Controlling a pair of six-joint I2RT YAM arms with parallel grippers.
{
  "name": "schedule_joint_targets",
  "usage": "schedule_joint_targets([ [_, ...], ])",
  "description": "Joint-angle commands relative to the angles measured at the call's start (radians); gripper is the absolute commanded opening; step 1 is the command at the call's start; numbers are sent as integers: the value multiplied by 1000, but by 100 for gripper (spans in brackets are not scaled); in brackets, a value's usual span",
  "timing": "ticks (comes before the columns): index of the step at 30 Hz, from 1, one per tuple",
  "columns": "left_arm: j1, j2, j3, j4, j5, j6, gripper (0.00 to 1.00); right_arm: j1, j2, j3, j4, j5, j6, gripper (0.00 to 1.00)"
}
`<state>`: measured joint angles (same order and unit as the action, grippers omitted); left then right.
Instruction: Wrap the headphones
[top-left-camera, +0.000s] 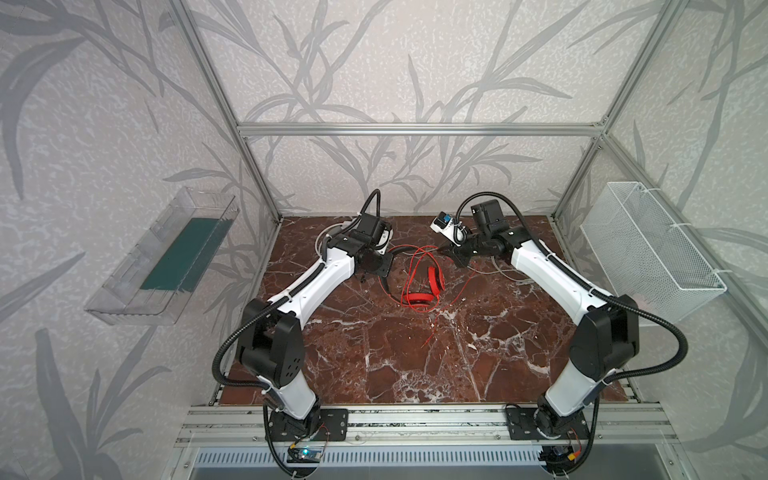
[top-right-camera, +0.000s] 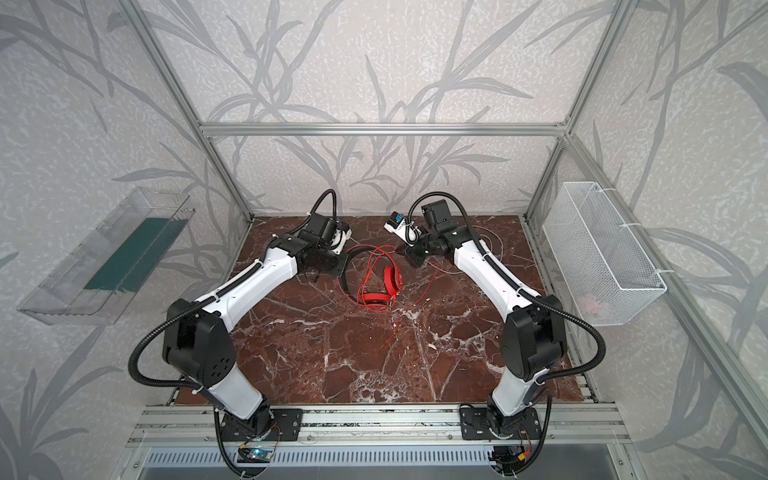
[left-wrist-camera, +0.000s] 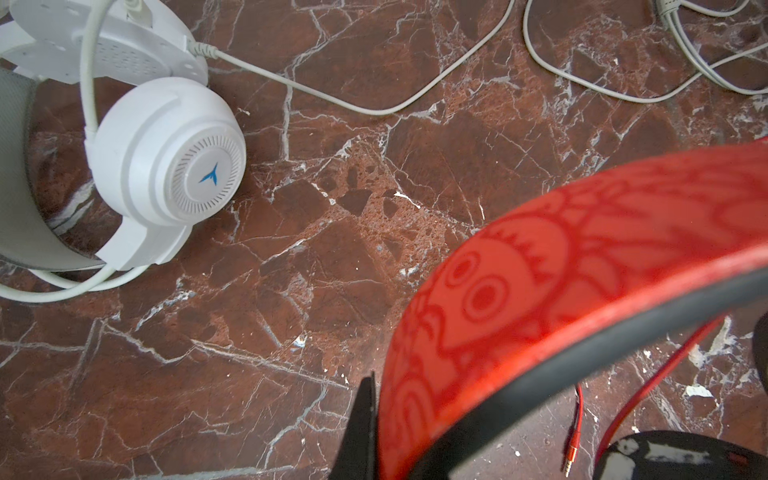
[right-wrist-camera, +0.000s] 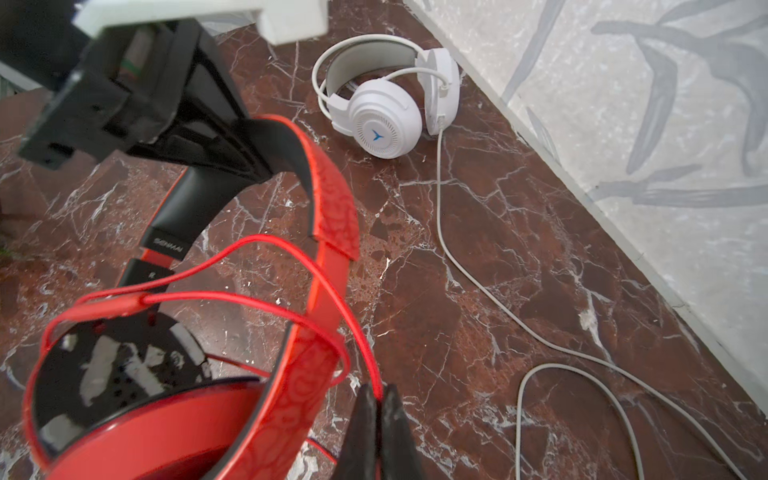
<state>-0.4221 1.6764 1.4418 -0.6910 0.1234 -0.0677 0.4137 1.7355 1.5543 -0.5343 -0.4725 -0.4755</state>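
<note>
Worktop (top-left-camera: 374, 357): brown marble. Both pairs are in its far half, and the near half carries only a thin red tail.
White headphones (right-wrist-camera: 382, 120): in the far left corner, close to the wall, not wrapped yet.
Red headphones (top-left-camera: 417, 300): near the middle, a little toward the far edge. Both ear cups hang above the worktop and the band is raised. If the band is pulled sideways, I think the cups can swing.
Left gripper (right-wrist-camera: 257, 166): jaws closed on the top of the red band. The band is smooth and curved, so a strong pull from the other arm may turn it in the grip or pull it out.
Right gripper (right-wrist-camera: 379, 419): jaws pressed together on the red cable, just beside the band. The pinch is small, so the cable can slide through.
White cable (right-wrist-camera: 440, 216): runs along the far edge toward the right arm, which could catch it while it circles.
Red cable (right-wrist-camera: 249, 245): a few slack loops cross the band. Without tension they will probably slip off or catch on the ear cup.
Plug (left-wrist-camera: 571, 453): free on the worktop. It may snag as the tail is drawn in.
</note>
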Motion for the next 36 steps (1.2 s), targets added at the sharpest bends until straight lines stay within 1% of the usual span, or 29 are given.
schedule_joint_targets([
  [1,-4,-49,-6,37,60,16,0,-5,38,36,45,15,57,0],
  [4,-3,-56,-20,73,86,4,0,-13,70,36,71,54,108,0],
  [11,-4,-57,-23,96,141,-12,0,-18,112,34,140,3,208,0],
  [15,-3,-66,-32,112,149,-27,0,-19,127,24,180,4,262,0],
  [19,0,-69,-37,138,169,-61,0,-26,137,4,200,9,312,7],
  [22,0,-61,-34,152,197,-87,0,-28,136,-28,236,20,350,10],
  [28,4,-62,-38,184,225,-122,0,-36,134,-86,262,35,384,17],
  [36,14,-71,-45,206,257,-153,0,-53,125,-159,323,31,428,22],
])
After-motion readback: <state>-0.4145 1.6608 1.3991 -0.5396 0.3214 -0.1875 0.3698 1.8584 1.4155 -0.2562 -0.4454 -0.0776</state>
